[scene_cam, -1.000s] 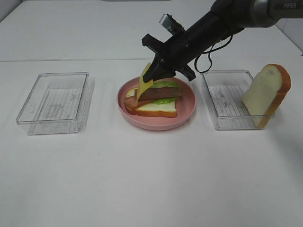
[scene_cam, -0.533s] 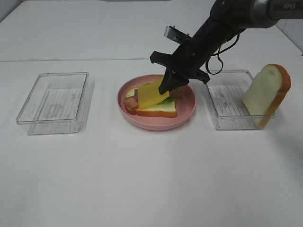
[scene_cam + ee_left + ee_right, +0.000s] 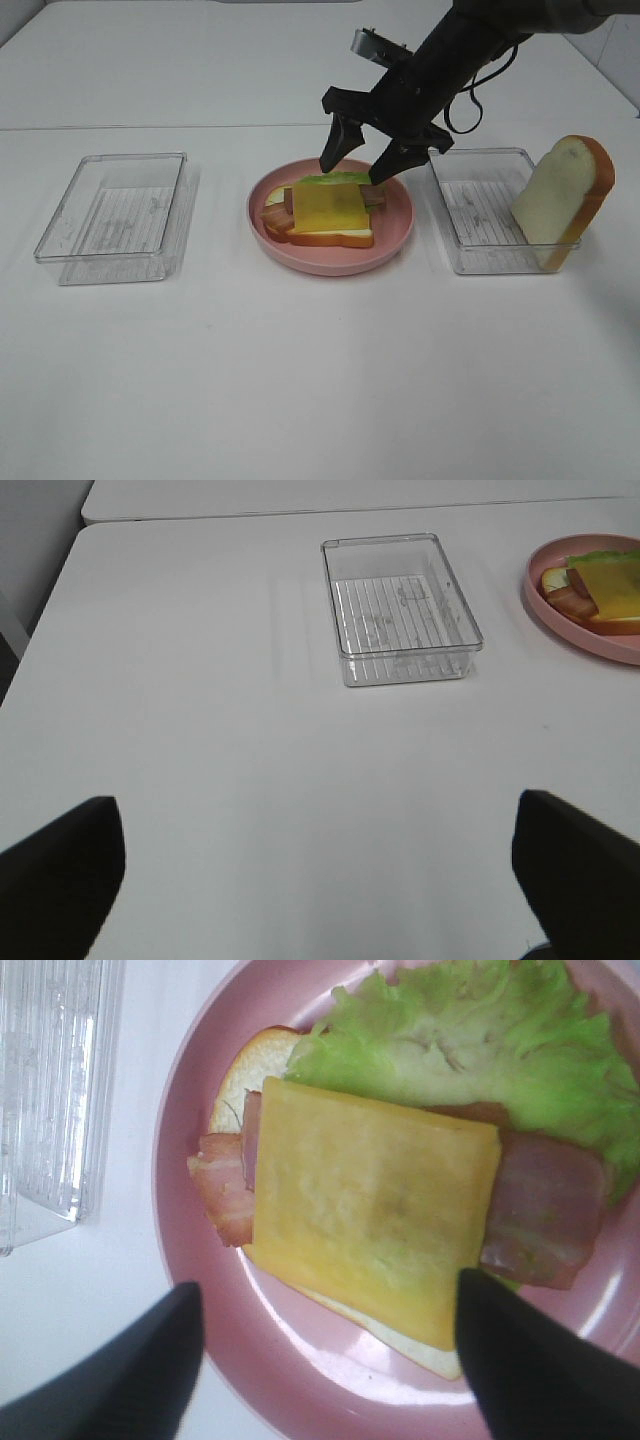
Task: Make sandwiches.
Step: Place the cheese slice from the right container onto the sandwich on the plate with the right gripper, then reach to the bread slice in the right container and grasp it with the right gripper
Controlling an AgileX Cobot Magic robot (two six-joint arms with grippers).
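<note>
The sandwich stack (image 3: 322, 213) lies on the pink plate (image 3: 395, 232) mid-counter, its cheese slice (image 3: 372, 1215) flat on top over bacon and lettuce. Just above it the right end effector (image 3: 356, 172) hovers spread wide, gripping nothing. The left end effector (image 3: 320, 880) is wide apart too, empty.

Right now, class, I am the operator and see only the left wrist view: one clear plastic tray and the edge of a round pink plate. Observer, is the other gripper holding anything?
Observer: No. The right gripper hangs open above the round pink plate, holding nothing.
Operator: How does the cheese sit?
Observer: The square yellow cheese slice lies flat, with the reddish-brown bacon strips sticking out at both ends.
Operator: Is the top bread on?
Observer: No. A white bread slice with orange-brown crust leans in a second clear plastic rectangular tray, right of the plate.
</note>
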